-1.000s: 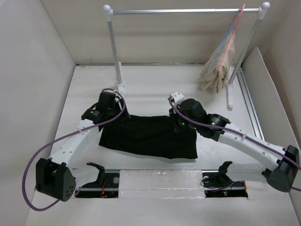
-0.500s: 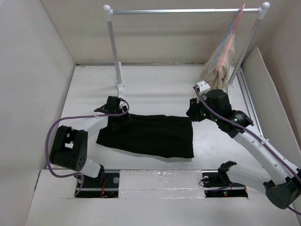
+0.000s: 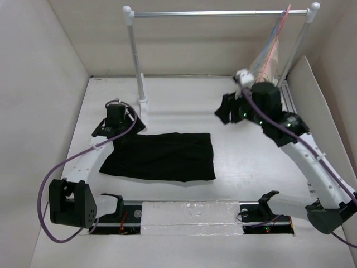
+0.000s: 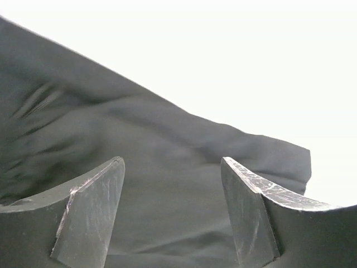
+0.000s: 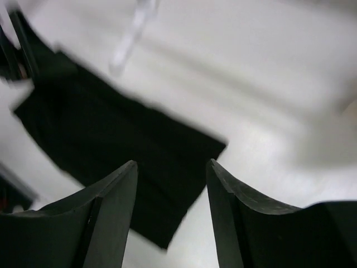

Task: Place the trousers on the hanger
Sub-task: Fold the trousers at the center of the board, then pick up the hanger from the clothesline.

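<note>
The black trousers [image 3: 159, 156] lie folded flat in the middle of the table. My left gripper [image 3: 110, 129] hovers over their far left corner. In the left wrist view it [image 4: 173, 162] is open, with the dark cloth [image 4: 167, 134] spread below the fingers. My right gripper [image 3: 226, 109] is raised well clear to the back right and open. In the blurred right wrist view it [image 5: 170, 164] holds nothing, and the trousers [image 5: 111, 139] lie far below. The light-blue hanger [image 3: 269, 40] hangs at the right end of the rail.
A clothes rack spans the back, with its rail [image 3: 220, 13], left post [image 3: 135, 61] and right post [image 3: 295, 50]. A pink hanger with a beige garment [image 3: 271, 60] hangs beside the blue one, partly behind my right arm. White walls enclose the table.
My right gripper opened and rose toward the back right. The trousers slid left. My left arm swung back over their left corner.
</note>
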Available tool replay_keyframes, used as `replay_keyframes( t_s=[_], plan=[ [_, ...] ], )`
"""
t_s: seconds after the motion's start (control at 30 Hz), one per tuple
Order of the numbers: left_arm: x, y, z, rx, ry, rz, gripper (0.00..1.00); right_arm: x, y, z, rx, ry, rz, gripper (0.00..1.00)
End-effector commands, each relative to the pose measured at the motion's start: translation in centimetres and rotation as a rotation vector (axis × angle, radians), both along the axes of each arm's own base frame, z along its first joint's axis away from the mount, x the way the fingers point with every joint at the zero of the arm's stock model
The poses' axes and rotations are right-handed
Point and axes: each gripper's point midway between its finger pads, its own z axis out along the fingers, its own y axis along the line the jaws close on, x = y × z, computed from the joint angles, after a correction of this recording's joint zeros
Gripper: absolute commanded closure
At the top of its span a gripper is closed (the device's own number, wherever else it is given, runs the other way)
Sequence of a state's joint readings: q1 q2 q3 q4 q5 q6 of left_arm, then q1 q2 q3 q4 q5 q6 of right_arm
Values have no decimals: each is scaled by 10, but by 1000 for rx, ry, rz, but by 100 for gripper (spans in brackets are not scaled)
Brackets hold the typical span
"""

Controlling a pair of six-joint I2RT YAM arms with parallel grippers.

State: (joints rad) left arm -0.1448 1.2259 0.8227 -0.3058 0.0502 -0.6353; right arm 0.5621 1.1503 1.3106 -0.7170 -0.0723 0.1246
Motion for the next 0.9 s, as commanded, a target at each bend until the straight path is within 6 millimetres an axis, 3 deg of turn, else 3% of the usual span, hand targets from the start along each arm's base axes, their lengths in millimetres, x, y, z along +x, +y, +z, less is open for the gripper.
replay_keyframes(
  t_s=[0.0,0.07,0.1,0.17,0.27,0.37,0.53,0.77,0.87],
  plan=[
    [18,-24,64,-24,-161,-88,34,43,-25,90,76,-225,-109,42],
    [16,-38,82,-64,-205,-147,34,72,-38,128,117,-305,-169,42],
    [15,-42,87,-84,-222,-167,34,88,-59,138,126,-332,-232,42],
    [9,-49,94,-116,-254,-211,35,116,-76,162,184,-389,-281,42],
    [2,-50,90,-106,-264,-242,35,151,-111,179,237,-412,-374,42],
    [-4,-50,80,-92,-243,-270,35,180,-134,178,292,-395,-415,40],
    [-9,-56,69,-112,-230,-308,35,209,-142,166,362,-344,-435,37],
    [-8,-57,67,-116,-229,-312,35,219,-163,150,328,-311,-575,32],
    [-8,-58,65,-122,-223,-312,35,227,-165,132,307,-266,-611,32]
  ],
)
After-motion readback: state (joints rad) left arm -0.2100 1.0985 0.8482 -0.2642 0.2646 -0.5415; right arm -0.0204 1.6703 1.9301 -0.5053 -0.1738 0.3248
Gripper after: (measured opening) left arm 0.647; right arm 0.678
